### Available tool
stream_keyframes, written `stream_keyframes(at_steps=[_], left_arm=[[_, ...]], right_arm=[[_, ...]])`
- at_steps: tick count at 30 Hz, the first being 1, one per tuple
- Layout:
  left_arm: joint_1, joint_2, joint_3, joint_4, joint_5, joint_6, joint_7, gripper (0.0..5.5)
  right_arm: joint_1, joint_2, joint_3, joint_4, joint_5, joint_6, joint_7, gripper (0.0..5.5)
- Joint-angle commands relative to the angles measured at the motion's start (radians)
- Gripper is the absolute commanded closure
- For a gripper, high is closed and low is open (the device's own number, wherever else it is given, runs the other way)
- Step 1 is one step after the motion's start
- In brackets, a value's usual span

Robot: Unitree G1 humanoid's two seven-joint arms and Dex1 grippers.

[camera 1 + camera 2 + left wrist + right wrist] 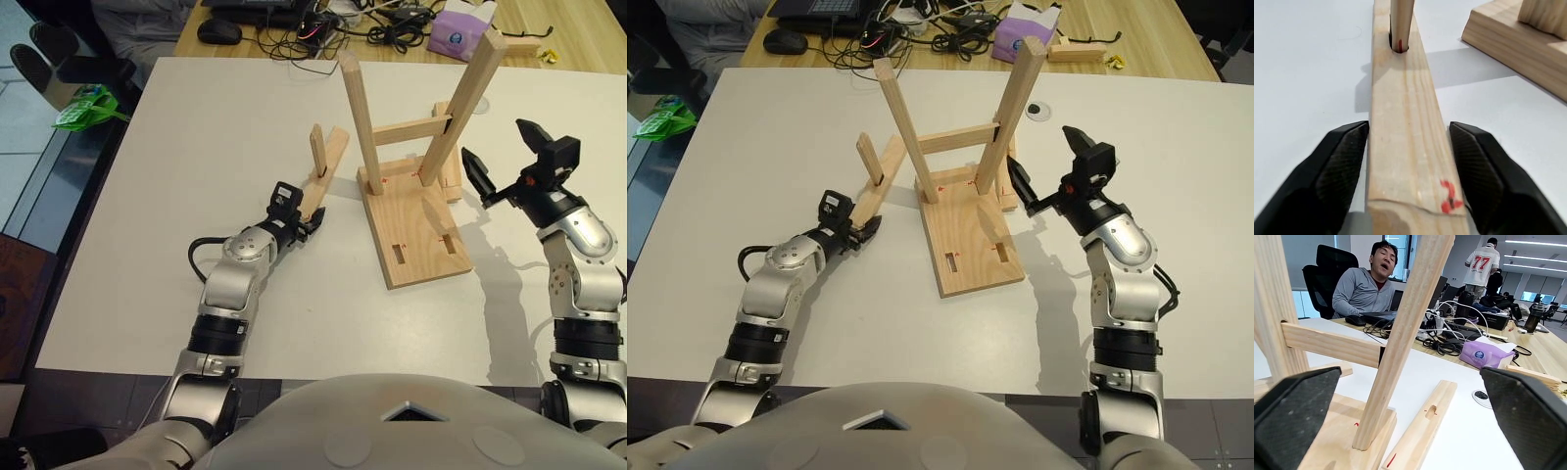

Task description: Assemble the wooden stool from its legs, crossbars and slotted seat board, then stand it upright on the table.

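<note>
The slotted seat board (pixel 416 230) lies flat on the white table. Two legs (pixel 360 117) (pixel 466 103) stand in its far end, joined by a crossbar (pixel 411 128). A loose leg (pixel 331 162) with a short crossbar (pixel 317 149) stuck upright in it lies left of the board. My left gripper (pixel 312 223) is at its near end, open, with its fingers (pixel 1342 161) close on either side of the wood. My right gripper (pixel 497 142) hangs open just right of the right standing leg. Another loose leg (pixel 1422 431) lies just right of the board's far end.
A wooden desk behind the table holds a purple tissue box (pixel 462 27), tangled cables (pixel 323 29) and a mouse (pixel 217 31). A green bag (pixel 86 106) sits off the table's left edge. Bare table (pixel 196 147) spreads to the left and near the front.
</note>
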Motion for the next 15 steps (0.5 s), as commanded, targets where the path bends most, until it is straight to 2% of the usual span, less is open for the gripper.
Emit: stream_keyframes(at_steps=[1, 5, 9, 15], left_arm=[[0.042, -0.010, 0.002, 0.047, -0.002, 0.022, 0.000, 2.93], [0.062, -0.022, 0.005, 0.033, -0.010, 0.024, -0.002, 3.43], [0.086, -0.037, 0.007, 0.004, -0.013, -0.001, 0.003, 3.43], [0.080, -0.096, 0.114, -0.053, -0.029, -0.203, 0.096, 3.43]], right_arm=[[-0.011, 0.003, 0.001, -0.001, -0.008, 0.001, -0.009, 0.10], [-0.018, 0.007, 0.003, -0.002, -0.009, 0.002, -0.021, 0.10], [-0.021, 0.005, -0.001, -0.002, -0.007, 0.003, -0.027, 0.10], [-0.036, -0.008, -0.009, 0.013, -0.007, 0.005, -0.026, 0.10]])
